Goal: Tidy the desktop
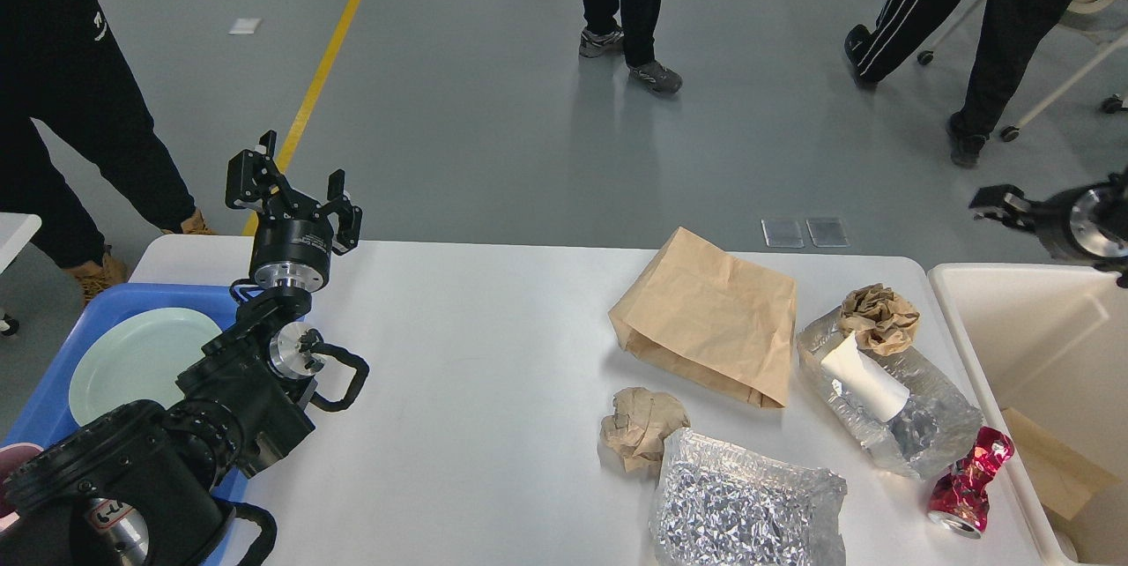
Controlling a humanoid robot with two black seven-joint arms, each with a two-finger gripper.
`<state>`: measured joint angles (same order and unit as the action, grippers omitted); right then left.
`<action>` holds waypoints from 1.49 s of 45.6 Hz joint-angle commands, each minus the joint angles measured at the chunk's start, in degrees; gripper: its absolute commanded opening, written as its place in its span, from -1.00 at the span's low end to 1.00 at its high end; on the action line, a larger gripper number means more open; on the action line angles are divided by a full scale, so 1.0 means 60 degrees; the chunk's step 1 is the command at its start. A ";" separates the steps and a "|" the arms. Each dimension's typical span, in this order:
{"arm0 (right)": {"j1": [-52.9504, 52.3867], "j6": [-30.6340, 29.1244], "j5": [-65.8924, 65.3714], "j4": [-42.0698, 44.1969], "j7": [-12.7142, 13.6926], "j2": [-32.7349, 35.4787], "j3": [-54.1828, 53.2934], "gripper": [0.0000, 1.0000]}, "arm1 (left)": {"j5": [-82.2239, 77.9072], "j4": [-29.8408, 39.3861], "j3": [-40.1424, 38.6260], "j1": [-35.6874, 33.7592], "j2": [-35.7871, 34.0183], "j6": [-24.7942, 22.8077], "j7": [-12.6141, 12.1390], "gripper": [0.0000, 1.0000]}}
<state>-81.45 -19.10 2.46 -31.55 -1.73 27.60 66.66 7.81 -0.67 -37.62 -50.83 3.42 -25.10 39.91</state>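
The white desktop (476, 354) carries litter on its right half: a brown paper bag (705, 319), a crumpled brown paper ball (643, 425), a silver foil bag (745, 509), a second foil bag (925, 434) with a white paper cup (862, 376) and a brown paper wad (877, 315) on it, and a crushed red can (969, 482). My left gripper (291, 187) is open and empty, held up over the desktop's far left corner. My right gripper (991, 198) comes in at the right edge above the bin. Its fingers cannot be told apart.
A cream-white bin (961, 301) stands off the right end of the desktop with cardboard (1053, 469) inside. A blue tray (53, 390) at the left holds a pale green plate (132, 359). People stand on the grey floor beyond.
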 commanded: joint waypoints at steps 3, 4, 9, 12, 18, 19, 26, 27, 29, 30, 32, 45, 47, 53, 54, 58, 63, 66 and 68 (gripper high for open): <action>-0.2052 -0.1604 0.0000 -0.0731 -0.0004 -0.1214 0.0227 1.00 | 0.0002 -0.0006 0.0000 -0.0010 0.0001 0.0009 0.0000 0.93; -0.2345 -0.1882 0.0000 -0.0892 0.0011 -0.1331 0.0256 1.00 | 0.0002 0.0008 0.0000 -0.0010 0.0001 0.0009 0.0000 0.93; -0.3810 -0.3025 0.0029 -0.1902 -0.0004 -0.1771 0.0271 1.00 | 0.0002 0.0008 0.0000 0.0004 0.0001 -0.0005 0.0000 0.93; -0.4820 -0.3509 0.0029 -0.2620 -0.0018 -0.1947 0.0271 1.00 | 0.0002 -0.0006 0.0000 0.0004 0.0001 0.0009 0.0000 0.93; -0.6257 -0.4549 0.0029 -0.3485 -0.0019 -0.2153 0.0286 1.00 | 0.0002 0.0008 0.0000 0.0004 0.0001 0.0009 0.0000 0.93; -0.6447 -0.4783 0.0029 -0.3603 -0.0019 -0.2182 0.0300 1.00 | 0.0002 0.0008 0.0000 -0.0010 0.0001 -0.0005 0.0000 0.93; -0.7415 -0.5983 0.0029 -0.3882 -0.0019 -0.2329 0.0300 1.00 | 0.0002 -0.0006 0.0000 0.0004 0.0001 0.0009 0.0000 0.93; -0.7445 -0.5983 0.0029 -0.3897 -0.0019 -0.2343 0.0300 1.00 | 0.0002 -0.0006 0.0000 0.0004 0.0001 0.0009 0.0000 0.93; -0.7431 -0.5983 0.0029 -0.3882 -0.0019 -0.2358 0.0271 1.00 | 0.0002 -0.0006 0.0000 0.0004 0.0001 0.0009 0.0000 0.93; -0.7387 -0.5983 0.0014 -0.3839 -0.0019 -0.2343 0.0242 1.00 | 0.0002 -0.0006 0.0000 -0.0010 0.0001 -0.0005 0.0000 0.93; -0.7227 -0.5957 -0.0015 -0.3794 -0.0004 -0.2300 0.0198 1.00 | 0.0002 -0.0006 0.0000 0.0004 0.0001 -0.0005 0.0000 0.93; -0.3127 -0.3278 0.0058 -0.2199 -0.0004 -0.2373 -0.0065 1.00 | 0.0002 -0.0006 0.0000 -0.0010 0.0001 -0.0005 0.0000 0.93; -0.2585 -0.2883 0.0058 -0.1964 -0.0004 -0.2387 -0.0226 1.00 | 0.0002 0.0008 0.0000 -0.0010 0.0001 -0.0005 0.0000 0.93; -0.1339 -0.2193 0.0044 -0.1320 0.0011 -0.2577 -0.0827 1.00 | 0.0002 -0.0006 0.0000 -0.0010 0.0001 0.0009 0.0000 0.93; -0.1149 -0.2134 0.0043 -0.1203 0.0011 -0.2621 -0.0915 1.00 | 0.0002 -0.0006 0.0000 0.0004 0.0001 -0.0005 0.0000 0.93; -0.0445 -0.1944 0.0043 -0.0617 0.0011 -0.2899 -0.1193 1.00 | 0.0002 0.0008 0.0000 -0.0010 0.0001 -0.0005 0.0000 0.93; 0.0464 -0.1578 0.0043 0.0248 0.0011 -0.3324 -0.1428 1.00 | 0.0002 -0.0006 0.0000 -0.0010 0.0001 0.0009 0.0000 0.93; 0.0742 -0.1431 0.0043 0.0584 0.0011 -0.3500 -0.1457 1.00 | 0.0002 -0.0006 0.0000 -0.0010 0.0001 -0.0005 0.0000 0.93; 0.0962 -0.1314 0.0014 0.0804 0.0025 -0.3632 -0.1443 1.00 | 0.0002 0.0008 0.0000 -0.0010 0.0001 0.0009 0.0000 0.93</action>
<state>-78.81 -28.60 2.72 -30.13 -1.66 7.67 58.24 7.81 -0.68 -37.62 -50.84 3.43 -25.09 39.90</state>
